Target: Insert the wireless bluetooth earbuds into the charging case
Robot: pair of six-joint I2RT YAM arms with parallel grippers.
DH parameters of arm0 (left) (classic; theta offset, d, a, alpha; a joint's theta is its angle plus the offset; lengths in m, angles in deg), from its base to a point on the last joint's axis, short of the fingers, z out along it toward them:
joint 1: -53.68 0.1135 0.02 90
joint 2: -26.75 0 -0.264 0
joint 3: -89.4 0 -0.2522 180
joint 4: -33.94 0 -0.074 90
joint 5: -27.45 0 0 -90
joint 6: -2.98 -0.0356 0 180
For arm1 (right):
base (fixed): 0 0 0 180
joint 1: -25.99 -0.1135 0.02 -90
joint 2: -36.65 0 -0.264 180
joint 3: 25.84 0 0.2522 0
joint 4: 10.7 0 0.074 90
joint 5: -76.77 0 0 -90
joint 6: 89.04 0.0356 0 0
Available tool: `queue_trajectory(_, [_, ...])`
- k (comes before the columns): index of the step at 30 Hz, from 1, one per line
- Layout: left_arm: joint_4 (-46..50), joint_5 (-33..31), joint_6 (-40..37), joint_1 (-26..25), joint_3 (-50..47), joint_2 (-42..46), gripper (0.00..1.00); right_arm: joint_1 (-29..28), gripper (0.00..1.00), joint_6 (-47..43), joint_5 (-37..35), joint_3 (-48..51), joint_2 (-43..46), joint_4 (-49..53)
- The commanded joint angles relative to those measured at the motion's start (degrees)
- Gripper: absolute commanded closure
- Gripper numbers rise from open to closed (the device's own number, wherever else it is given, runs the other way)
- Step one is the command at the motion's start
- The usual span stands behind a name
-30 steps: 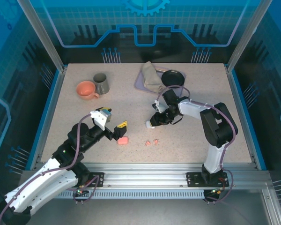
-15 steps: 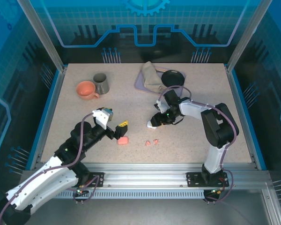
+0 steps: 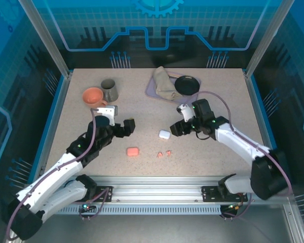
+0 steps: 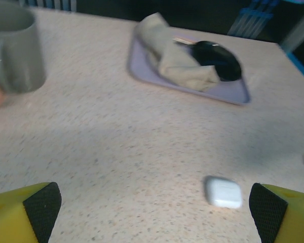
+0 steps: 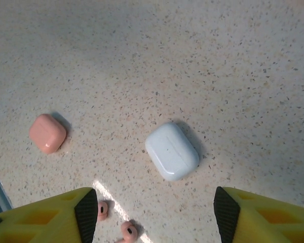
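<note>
A closed white charging case lies flat on the speckled table, also in the right wrist view and the left wrist view. A closed salmon-pink charging case rests to its left, nearer the front. Two pink earbuds lie loose close together in front of the white case. My right gripper is open just right of the white case, holding nothing. My left gripper is wide open and empty, up and left of the pink case.
An orange cup and a grey mug stand at the back left. At the back, a lilac tray holds a folded beige cloth and a black dish.
My right gripper opened, let go of the white case and drew back to the right; the case now lies free. My left gripper moved back and away from the pink case.
</note>
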Motion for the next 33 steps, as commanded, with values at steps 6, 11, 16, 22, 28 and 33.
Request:
queue_trajectory(6, [5.64,5.76,11.89,6.45,0.69,-4.42,0.01,0.59,0.09,-5.03,0.15,11.62,18.02,-12.80])
queue_trajectory(11, [8.26,6.18,13.65,7.48,-0.70,-3.25,0.01,0.67,0.00,-5.26,-0.43,14.37,22.67,-16.30])
queue_trajectory(16, [12.58,4.53,15.56,8.47,-2.14,-1.45,0.01,0.23,0.00,-8.66,11.78,13.93,20.07,-17.65])
queue_trajectory(22, [19.51,0.19,17.85,8.74,-1.92,-0.81,0.01,-9.82,0.00,-22.54,10.65,10.75,15.53,-14.33])
queue_trajectory(28, [20.98,-1.91,20.79,8.82,-2.79,-0.34,0.01,-19.38,0.00,-32.82,3.80,2.13,3.45,-7.13])
queue_trajectory(33, [21.46,3.31,23.95,13.31,-3.60,0.57,0.01,-25.22,0.00,-37.17,-0.77,-6.68,-8.55,-3.99])
